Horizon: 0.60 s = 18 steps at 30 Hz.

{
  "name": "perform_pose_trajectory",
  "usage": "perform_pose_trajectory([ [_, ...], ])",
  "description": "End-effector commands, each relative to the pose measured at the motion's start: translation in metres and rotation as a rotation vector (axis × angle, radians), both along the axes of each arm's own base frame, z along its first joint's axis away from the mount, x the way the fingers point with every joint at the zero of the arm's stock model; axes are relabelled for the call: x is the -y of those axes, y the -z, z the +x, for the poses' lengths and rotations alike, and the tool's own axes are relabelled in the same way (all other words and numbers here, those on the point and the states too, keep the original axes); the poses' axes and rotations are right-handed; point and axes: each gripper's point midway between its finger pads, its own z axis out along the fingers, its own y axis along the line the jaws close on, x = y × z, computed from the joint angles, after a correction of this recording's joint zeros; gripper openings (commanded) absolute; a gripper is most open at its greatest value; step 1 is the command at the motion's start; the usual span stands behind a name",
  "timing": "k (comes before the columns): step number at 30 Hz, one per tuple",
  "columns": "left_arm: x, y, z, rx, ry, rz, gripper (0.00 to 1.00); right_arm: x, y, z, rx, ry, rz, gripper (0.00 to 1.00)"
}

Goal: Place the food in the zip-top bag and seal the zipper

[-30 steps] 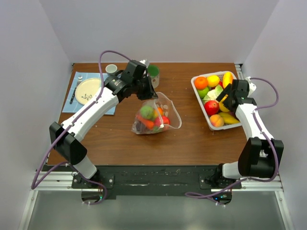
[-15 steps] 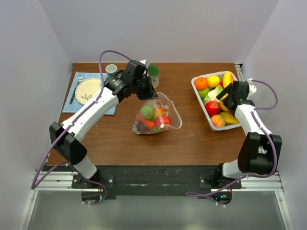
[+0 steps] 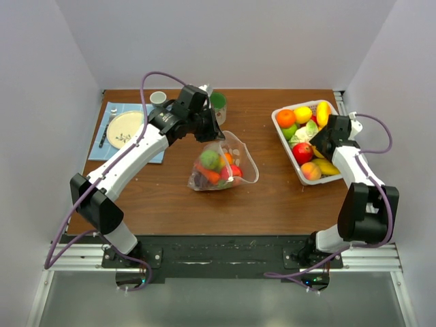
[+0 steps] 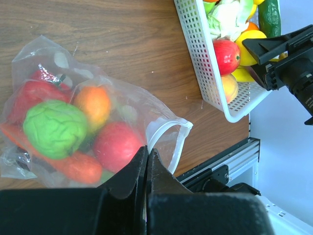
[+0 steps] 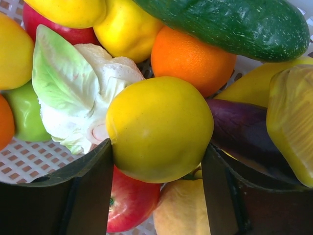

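One zip-top bag (image 4: pixel 44 49) sits pinched in the left gripper (image 4: pixel 146 150).

Your brown wooden table (image 3: pixel 272 197) carries five items directly. A blue mat (image 3: pixel 117 107) lies far left, with a small white cup (image 3: pixel 158 98) just beside it. A green container (image 3: pixel 218 103) stands far centre. The zip-top bag (image 3: pixel 221 163) rests mid-table. A white slatted basket (image 3: pixel 289 153) sits right, well apart from the bag.
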Motion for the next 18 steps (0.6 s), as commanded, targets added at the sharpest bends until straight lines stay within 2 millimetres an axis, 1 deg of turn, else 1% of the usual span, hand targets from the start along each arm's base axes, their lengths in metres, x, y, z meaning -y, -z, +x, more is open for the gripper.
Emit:
perform_pose_trajectory([
  [1, 0.004, -0.031, 0.006, 0.077, 0.012, -0.073, 0.0, -0.015, -0.042, 0.008, 0.07, -0.036, -0.016, 0.31],
  [4, 0.004, -0.032, 0.006, 0.079, 0.012, -0.078, 0.0, -0.028, -0.059, 0.007, 0.101, -0.069, -0.013, 0.3],
  [5, 0.004, -0.032, 0.006, 0.078, 0.011, -0.079, 0.0, -0.031, -0.069, 0.006, 0.125, -0.079, -0.013, 0.3],
  [7, 0.005, -0.032, 0.006, 0.077, 0.014, -0.08, 0.0, -0.04, -0.076, 0.001, 0.125, -0.103, -0.011, 0.3],
  [8, 0.005, -0.033, 0.006, 0.078, 0.011, -0.081, 0.0, -0.044, -0.088, 0.0, 0.15, -0.115, -0.015, 0.3],
  [9, 0.005, -0.032, 0.006, 0.076, 0.012, -0.083, 0.0, -0.045, -0.091, -0.003, 0.148, -0.118, -0.019, 0.29],
  [10, 0.006, -0.034, 0.006, 0.08, 0.013, -0.085, 0.0, -0.059, -0.095, -0.005, 0.155, -0.155, -0.023, 0.29],
  [11, 0.006, -0.034, 0.006, 0.078, 0.013, -0.088, 0.0, -0.064, -0.106, -0.007, 0.181, -0.17, -0.022, 0.29],
  [12, 0.006, -0.034, 0.007, 0.079, 0.014, -0.089, 0.0, -0.069, -0.109, -0.011, 0.179, -0.181, -0.021, 0.29],
  [14, 0.007, -0.034, 0.007, 0.078, 0.015, -0.092, 0.0, -0.087, -0.118, -0.016, 0.203, -0.233, -0.006, 0.29],
  [15, 0.008, -0.033, 0.006, 0.076, 0.017, -0.092, 0.0, -0.095, -0.128, -0.022, 0.232, -0.256, 0.005, 0.29],
  [16, 0.008, -0.033, 0.007, 0.075, 0.018, -0.093, 0.0, -0.112, -0.132, -0.026, 0.242, -0.308, 0.022, 0.28],
  [17, 0.008, -0.033, 0.007, 0.075, 0.016, -0.093, 0.0, -0.124, -0.135, -0.03, 0.255, -0.339, 0.041, 0.28],
  [18, 0.009, -0.032, 0.007, 0.073, 0.017, -0.093, 0.0, -0.137, -0.143, -0.036, 0.279, -0.383, 0.068, 0.28],
])
